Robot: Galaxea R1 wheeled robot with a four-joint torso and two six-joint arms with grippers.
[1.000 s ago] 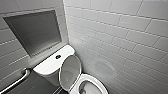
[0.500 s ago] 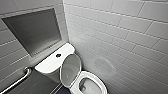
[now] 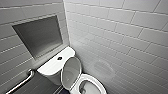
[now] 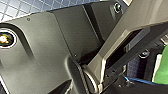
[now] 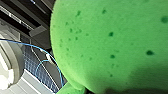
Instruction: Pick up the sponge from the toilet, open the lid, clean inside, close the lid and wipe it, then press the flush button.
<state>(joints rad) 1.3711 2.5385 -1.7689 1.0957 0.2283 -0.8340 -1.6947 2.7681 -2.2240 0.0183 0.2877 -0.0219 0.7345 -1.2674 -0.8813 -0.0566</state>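
Grey tiles [image 3: 120,37] wrap the toilet [image 3: 51,67]. Its lid [image 3: 71,72] stands up so the bowl [image 3: 96,82] can be cleaned. The right gripper seems to pinch the sponge [image 5: 112,45].

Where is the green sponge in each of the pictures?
Head view: look here for the toilet, with its lid raised.
Left wrist view: the sponge is a green strip at the picture's edge, past the dark robot parts.
Right wrist view: the sponge is very close and large, dotted with dark pores.
Shared landmark: the small bluish floor tiles in both wrist views.
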